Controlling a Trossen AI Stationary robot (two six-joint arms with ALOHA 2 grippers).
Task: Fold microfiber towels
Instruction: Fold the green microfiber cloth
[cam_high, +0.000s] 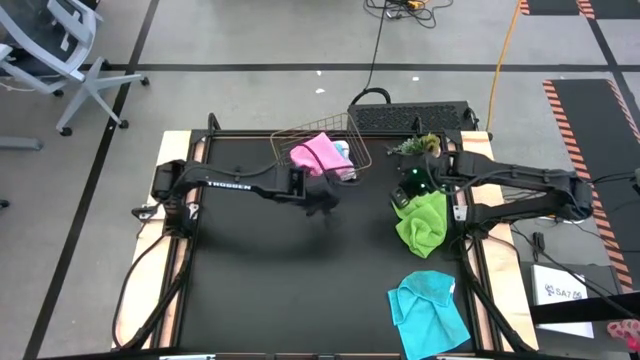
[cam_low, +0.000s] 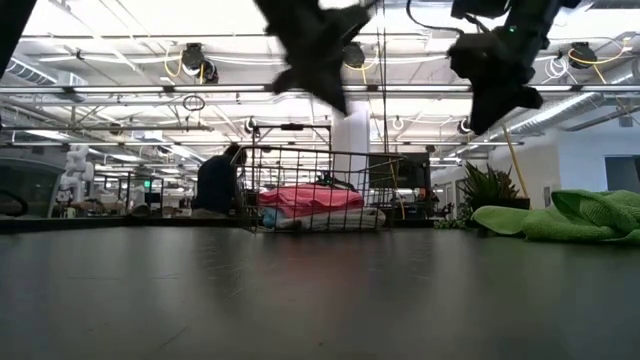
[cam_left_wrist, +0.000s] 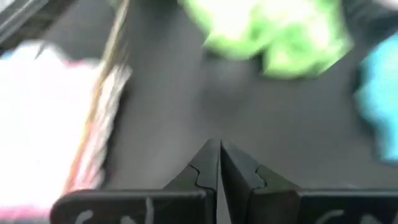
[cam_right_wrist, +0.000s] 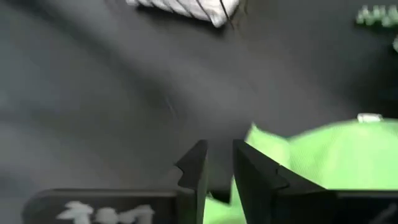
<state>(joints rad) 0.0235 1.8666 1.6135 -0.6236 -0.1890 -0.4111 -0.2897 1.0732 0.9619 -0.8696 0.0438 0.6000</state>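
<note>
A pink towel (cam_high: 318, 152) lies heaped in the copper wire basket (cam_high: 290, 135) at the table's far side, with a bit of cyan cloth (cam_high: 343, 150) beside it and a white cloth (cam_low: 330, 218) under it. A lime green towel (cam_high: 422, 222) lies crumpled on the table at the right. A cyan-blue towel (cam_high: 430, 310) lies crumpled near the front right. My left gripper (cam_left_wrist: 219, 163) is shut and empty, raised above the table just in front of the basket (cam_high: 325, 205). My right gripper (cam_right_wrist: 220, 163) is narrowly open and empty, raised above the green towel's far edge (cam_high: 402, 195).
A small green plant (cam_high: 418, 146) stands at the far right beside the basket. Bare dark table lies at the left and the front middle (cam_high: 280, 290). A person (cam_low: 215, 182) stands in the room beyond the table.
</note>
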